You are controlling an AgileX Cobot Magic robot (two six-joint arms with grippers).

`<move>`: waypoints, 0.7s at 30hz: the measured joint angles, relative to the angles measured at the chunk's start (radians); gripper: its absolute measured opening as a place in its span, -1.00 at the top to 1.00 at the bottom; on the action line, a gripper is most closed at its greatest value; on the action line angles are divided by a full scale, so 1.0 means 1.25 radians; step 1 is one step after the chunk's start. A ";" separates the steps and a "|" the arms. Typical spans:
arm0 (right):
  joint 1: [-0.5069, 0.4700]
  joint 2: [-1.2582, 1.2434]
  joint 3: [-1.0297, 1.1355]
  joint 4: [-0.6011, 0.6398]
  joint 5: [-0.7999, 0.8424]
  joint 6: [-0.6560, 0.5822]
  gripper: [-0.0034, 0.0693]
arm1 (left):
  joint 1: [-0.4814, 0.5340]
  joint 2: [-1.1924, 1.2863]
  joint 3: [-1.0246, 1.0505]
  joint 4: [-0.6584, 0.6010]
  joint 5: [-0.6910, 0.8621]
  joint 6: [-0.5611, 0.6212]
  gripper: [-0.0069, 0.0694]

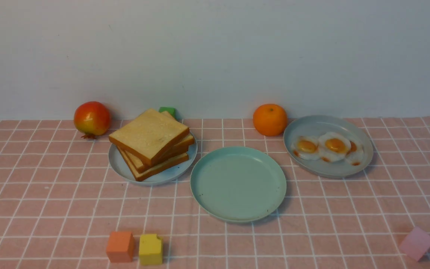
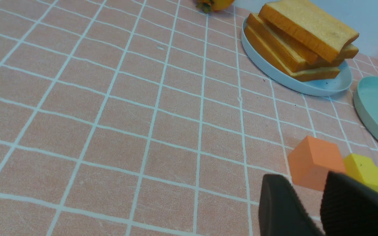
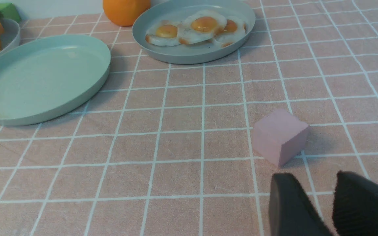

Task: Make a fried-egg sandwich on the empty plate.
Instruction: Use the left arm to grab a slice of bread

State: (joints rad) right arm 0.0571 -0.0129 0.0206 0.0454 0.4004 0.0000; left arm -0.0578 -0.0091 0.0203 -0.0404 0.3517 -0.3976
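- Mint empty plate (image 1: 237, 183) sits bare at the centre of the counter (image 1: 50, 209), toast stack (image 1: 149, 136) to its left, fried eggs (image 1: 329, 146) to its right.
- Left fingers (image 2: 356, 206) slightly parted, gripping nothing.
- Right fingers (image 3: 363, 203) narrowly apart too, empty.

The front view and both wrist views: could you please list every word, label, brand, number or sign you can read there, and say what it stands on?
None: no text, number or sign shows in any view.
The toast stack, fried eggs, empty plate, orange, orange block, yellow block and pink block all show plain, unmarked faces.
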 joint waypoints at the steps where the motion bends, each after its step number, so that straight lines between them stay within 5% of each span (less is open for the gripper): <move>1: 0.000 0.000 0.000 0.000 0.000 0.000 0.25 | 0.000 0.000 0.000 0.000 0.000 0.000 0.19; 11: 0.000 0.000 0.000 0.000 0.000 0.000 0.25 | 0.000 0.000 0.001 -0.021 -0.010 -0.008 0.19; 21: 0.000 0.000 0.000 0.000 0.000 0.000 0.25 | 0.000 0.000 0.006 -0.363 -0.130 -0.052 0.19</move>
State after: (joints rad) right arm 0.0571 -0.0129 0.0206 0.0454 0.4004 0.0000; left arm -0.0578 -0.0091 0.0280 -0.4947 0.1886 -0.4624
